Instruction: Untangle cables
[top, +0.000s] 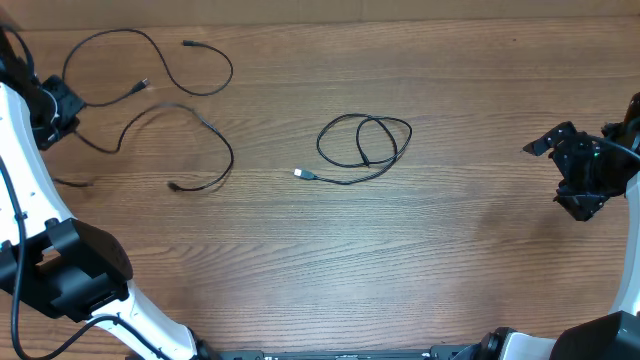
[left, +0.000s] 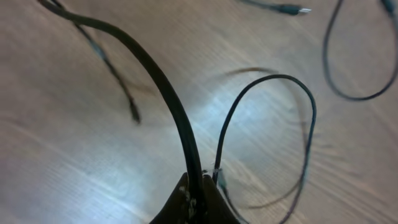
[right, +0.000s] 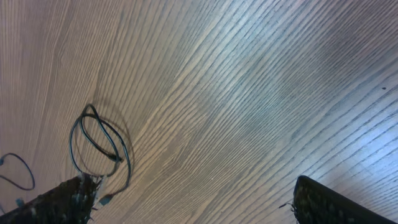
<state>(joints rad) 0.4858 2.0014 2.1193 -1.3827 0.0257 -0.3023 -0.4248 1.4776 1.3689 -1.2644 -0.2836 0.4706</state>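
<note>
Three thin black cables lie on the wooden table. One is coiled in loose loops at the centre, with its silver-tipped plug pointing left; the right wrist view shows the coil too. Two more lie at the far left: a wide upper loop and a lower curve. My left gripper is at the left edge. In the left wrist view its jaws are shut on a black cable that arcs up and away. My right gripper is open and empty at the far right.
The wooden table fills the view. White left arm segments run down the left side. The arm bases sit along the front edge. A second thin cable loop lies just beyond my left jaws.
</note>
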